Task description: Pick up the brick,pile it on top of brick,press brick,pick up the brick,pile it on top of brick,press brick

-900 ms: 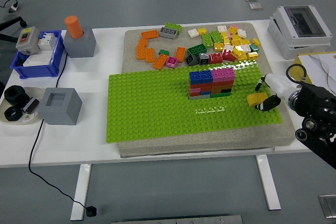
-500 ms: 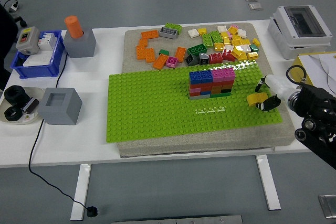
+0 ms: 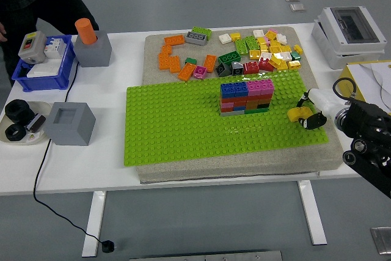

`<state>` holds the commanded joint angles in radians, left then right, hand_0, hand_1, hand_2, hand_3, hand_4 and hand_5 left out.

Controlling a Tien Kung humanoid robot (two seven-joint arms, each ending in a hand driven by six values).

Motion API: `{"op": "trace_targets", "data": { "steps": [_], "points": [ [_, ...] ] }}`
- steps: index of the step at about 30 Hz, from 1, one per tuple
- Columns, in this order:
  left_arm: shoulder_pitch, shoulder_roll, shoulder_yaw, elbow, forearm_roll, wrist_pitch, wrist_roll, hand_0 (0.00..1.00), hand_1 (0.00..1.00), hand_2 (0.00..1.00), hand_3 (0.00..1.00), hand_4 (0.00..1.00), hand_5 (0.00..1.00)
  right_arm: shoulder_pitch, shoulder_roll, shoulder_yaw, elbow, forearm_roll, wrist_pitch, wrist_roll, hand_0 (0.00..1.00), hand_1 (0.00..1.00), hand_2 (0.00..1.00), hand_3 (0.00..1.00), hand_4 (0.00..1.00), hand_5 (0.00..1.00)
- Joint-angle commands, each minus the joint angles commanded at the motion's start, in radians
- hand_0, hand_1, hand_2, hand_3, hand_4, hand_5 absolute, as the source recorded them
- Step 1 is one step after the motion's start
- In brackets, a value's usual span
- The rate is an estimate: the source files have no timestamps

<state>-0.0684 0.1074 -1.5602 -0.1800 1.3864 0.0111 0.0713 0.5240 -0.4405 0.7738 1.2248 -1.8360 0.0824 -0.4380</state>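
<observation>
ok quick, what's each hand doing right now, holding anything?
Left hand: not in view.
Right hand: closed on a small yellow plastic brick, over the right end of the green studded baseplate.

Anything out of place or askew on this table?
Nothing stands out. Loose bricks lie scattered behind the green baseplate, the brick stack stands straight, and the right hand holds a yellow brick.

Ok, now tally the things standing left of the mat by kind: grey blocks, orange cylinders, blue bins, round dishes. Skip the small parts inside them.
Grey blocks: 2
Orange cylinder: 1
Blue bin: 1
Round dish: 1
Total: 5
</observation>
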Motion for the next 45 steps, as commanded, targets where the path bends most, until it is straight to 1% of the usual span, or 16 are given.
{"op": "trace_targets", "data": {
  "steps": [11, 12, 17, 18, 22, 26, 38, 45],
  "points": [
    [-0.002, -0.001, 0.003, 0.0, -0.002, 0.0, -0.002, 0.629, 0.587, 0.553, 0.58, 0.614, 0.275, 0.006, -0.001, -0.004, 0.004, -0.002, -0.007, 0.002, 0.892, 0.82, 0.838, 0.627, 0.605, 0.115],
    [-0.002, -0.001, 0.003, 0.0, -0.003, 0.0, -0.002, 0.629, 0.587, 0.552, 0.58, 0.615, 0.276, 0.006, -0.001, -0.004, 0.003, -0.002, -0.008, 0.003, 0.893, 0.821, 0.837, 0.575, 0.605, 0.112],
    [-0.002, -0.001, 0.004, 0.0, -0.004, 0.001, -0.002, 0.629, 0.587, 0.552, 0.58, 0.615, 0.276, 0.007, -0.001, -0.008, 0.001, -0.001, -0.007, 0.002, 0.893, 0.821, 0.837, 0.575, 0.605, 0.112],
    [-0.002, -0.001, 0.004, 0.0, -0.004, 0.001, -0.002, 0.629, 0.587, 0.553, 0.58, 0.615, 0.274, 0.007, -0.001, -0.009, 0.001, -0.001, -0.007, 0.002, 0.894, 0.823, 0.839, 0.551, 0.61, 0.109],
    [-0.002, -0.002, 0.005, 0.0, -0.004, 0.001, -0.003, 0.629, 0.587, 0.553, 0.58, 0.615, 0.274, 0.006, -0.003, -0.007, 0.004, -0.003, -0.008, 0.001, 0.894, 0.823, 0.839, 0.551, 0.61, 0.109],
    [-0.002, -0.003, 0.007, 0.0, -0.005, 0.001, -0.003, 0.628, 0.587, 0.553, 0.581, 0.616, 0.276, 0.004, -0.008, 0.005, 0.018, -0.011, -0.008, -0.002, 0.894, 0.824, 0.84, 0.542, 0.613, 0.105],
    [0.001, -0.005, 0.008, 0.0, -0.006, 0.001, -0.003, 0.629, 0.587, 0.553, 0.581, 0.616, 0.279, -0.01, -0.031, 0.078, 0.087, -0.035, -0.004, -0.019, 0.895, 0.833, 0.847, 0.541, 0.619, 0.098],
    [0.005, -0.006, 0.007, 0.0, -0.006, 0.001, -0.003, 0.629, 0.587, 0.553, 0.581, 0.617, 0.28, 0.011, -0.056, 0.117, 0.155, -0.055, 0.005, -0.035, 0.898, 0.834, 0.848, 0.541, 0.623, 0.095]
  ]
}}
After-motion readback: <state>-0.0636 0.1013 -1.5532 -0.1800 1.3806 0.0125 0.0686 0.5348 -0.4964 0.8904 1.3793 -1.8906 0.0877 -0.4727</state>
